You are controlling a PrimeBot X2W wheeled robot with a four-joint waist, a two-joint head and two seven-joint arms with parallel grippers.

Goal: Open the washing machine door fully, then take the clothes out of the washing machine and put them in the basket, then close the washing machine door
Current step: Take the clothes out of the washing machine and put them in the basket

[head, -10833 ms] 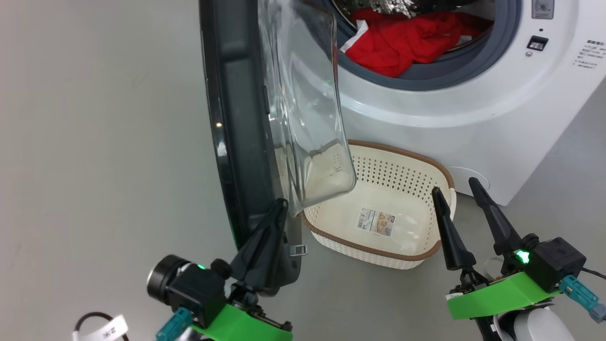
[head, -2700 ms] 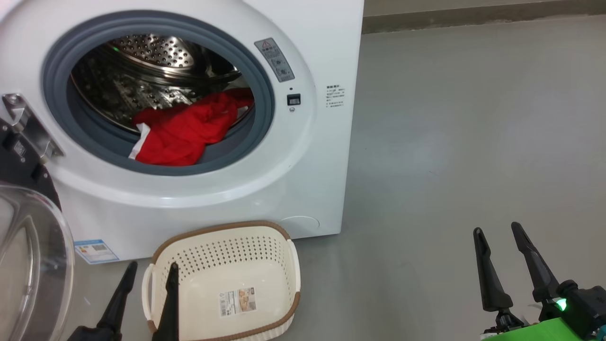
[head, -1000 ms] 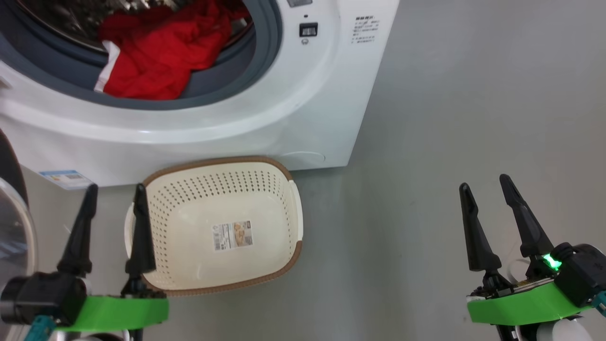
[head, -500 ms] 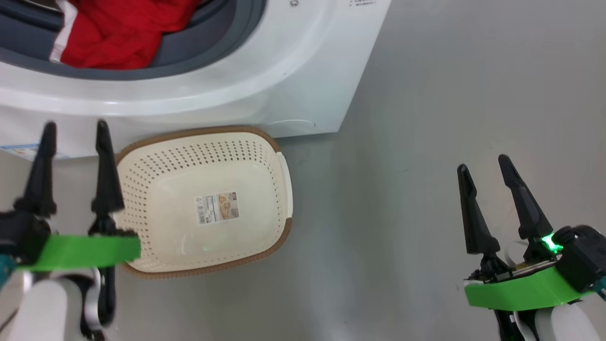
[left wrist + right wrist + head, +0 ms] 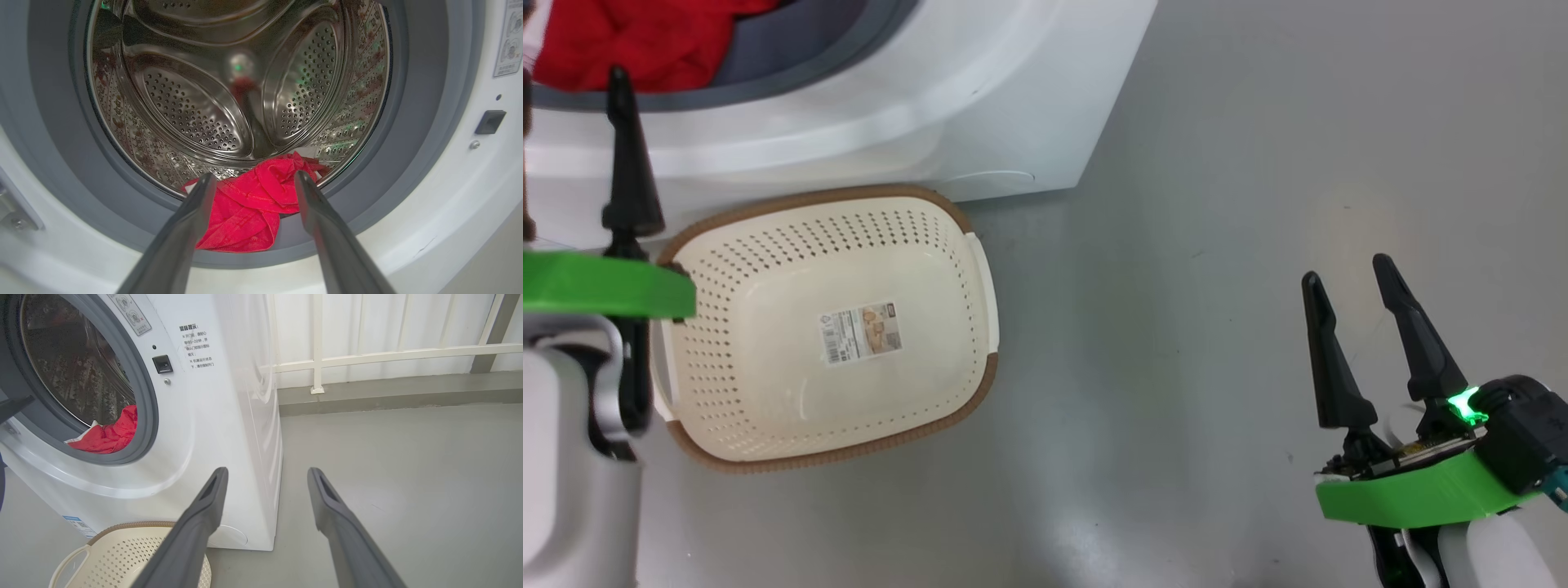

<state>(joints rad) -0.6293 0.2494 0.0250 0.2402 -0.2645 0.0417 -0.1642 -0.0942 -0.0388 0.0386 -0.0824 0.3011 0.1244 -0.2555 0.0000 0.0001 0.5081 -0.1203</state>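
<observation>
Clothes (image 5: 249,212), a red heap, lie at the front bottom of the drum (image 5: 192,106), spilling onto the grey rubber ring (image 5: 425,102) of the washing machine (image 5: 980,98). Nothing bars the mouth, so opening the washing machine door looks done and the reach for the clothes appears to be in hand. The left end effector (image 5: 253,177) points at the heap, fingers spread wide and empty, short of the fabric. Next it likely must push in over a thick fold, then close. The basket (image 5: 833,200) sits empty on the floor (image 5: 1176,327) just before the machine. The right end effector (image 5: 1343,269) hangs wide open and empty, well off to the right.
</observation>
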